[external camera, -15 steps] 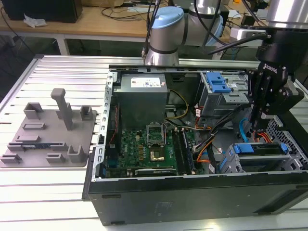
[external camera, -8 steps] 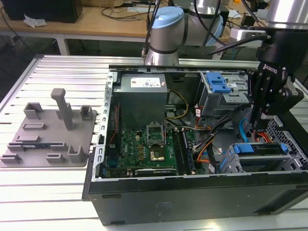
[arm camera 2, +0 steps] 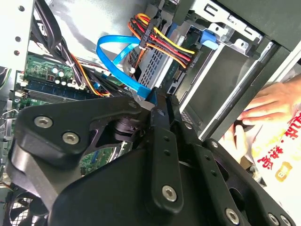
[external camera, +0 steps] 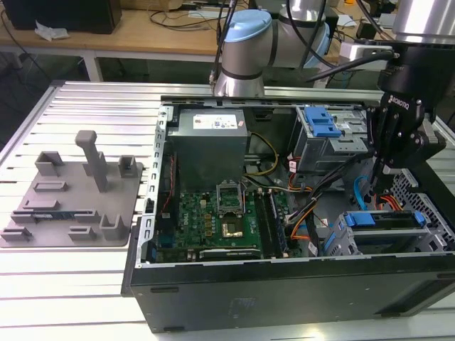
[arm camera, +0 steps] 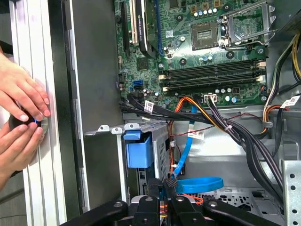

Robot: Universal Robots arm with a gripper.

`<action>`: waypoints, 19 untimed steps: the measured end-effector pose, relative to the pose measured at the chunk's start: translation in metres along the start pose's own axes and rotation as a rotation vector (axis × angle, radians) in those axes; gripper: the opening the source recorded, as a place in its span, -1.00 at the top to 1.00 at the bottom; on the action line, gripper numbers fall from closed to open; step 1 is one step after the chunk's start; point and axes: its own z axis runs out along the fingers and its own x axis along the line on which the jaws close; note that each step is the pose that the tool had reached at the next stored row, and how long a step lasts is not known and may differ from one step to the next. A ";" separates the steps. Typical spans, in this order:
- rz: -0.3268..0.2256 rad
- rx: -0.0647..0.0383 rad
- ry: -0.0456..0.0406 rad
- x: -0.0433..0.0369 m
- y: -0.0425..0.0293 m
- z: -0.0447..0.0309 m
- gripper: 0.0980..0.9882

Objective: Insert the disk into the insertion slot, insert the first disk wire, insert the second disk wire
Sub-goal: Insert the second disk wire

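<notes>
Slatted aluminium worktop (external camera: 78,291), carrying an open black computer case (external camera: 284,298), with a grey fixture plate (external camera: 71,206) lying beside it on the exterior view's left.

Nearest inside the case, toward the exterior view's right: the disk (external camera: 371,219), standing on edge in the insertion slot (external camera: 340,240). Bright blue plastic carrier showing along the open end of the grey sheet-metal cage; printed label hidden from sight.

Just above and behind the cage, the black end effector (external camera: 386,170), pointing down into the case and clenched on the second disk wire (external camera: 361,186).

Shown up close in both wrist views: a thin, flat, light-blue ribbon, curling in one loose loop before running straight in between the pinched fingertips (arm camera 2: 165,101). Dark plug end of the ribbon caught at the very tip of the end effector in the first wrist view, hanging free of any socket.

Close beside the loop in the second wrist view, an orange-and-black wire bundle (arm camera 2: 160,40) with red and yellow strands, draped over the perforated side of the cage.

Outside the case wall, a person's hands (arm camera: 21,101) resting on the worktop's slats.

Farther in, the green motherboard (external camera: 220,220) on the case floor, then a blue-latched bay (external camera: 323,131) and a grey power supply (external camera: 210,142) against the rear wall.

Beyond the case, the arm's pale blue joint (external camera: 245,50) and a wooden desk (external camera: 142,35) strewn with cables.
</notes>
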 end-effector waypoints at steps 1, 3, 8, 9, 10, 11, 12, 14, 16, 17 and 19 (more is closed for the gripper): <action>0.000 0.000 -0.0001 0.0000 0.0000 0.0001 0.86; 0.000 0.000 -0.0001 0.0000 0.0000 0.0001 0.86; 0.000 -0.001 -0.0198 0.0033 -0.0002 0.0006 0.86; 0.000 -0.002 -0.0308 0.0047 -0.0003 0.0007 0.86; 0.000 -0.002 -0.0410 0.0062 -0.0004 0.0007 0.86; 0.000 -0.003 -0.0516 0.0077 -0.0004 0.0008 0.86; 0.001 -0.004 -0.0678 0.0104 -0.0006 0.0013 0.86; 0.001 -0.005 -0.0900 0.0194 -0.0011 0.0043 0.86; 0.001 -0.006 -0.1064 0.0278 -0.0016 0.0070 0.86; 0.001 -0.007 -0.1248 0.0326 -0.0019 0.0086 0.86; 0.001 -0.009 -0.1513 0.0368 -0.0023 0.0100 0.86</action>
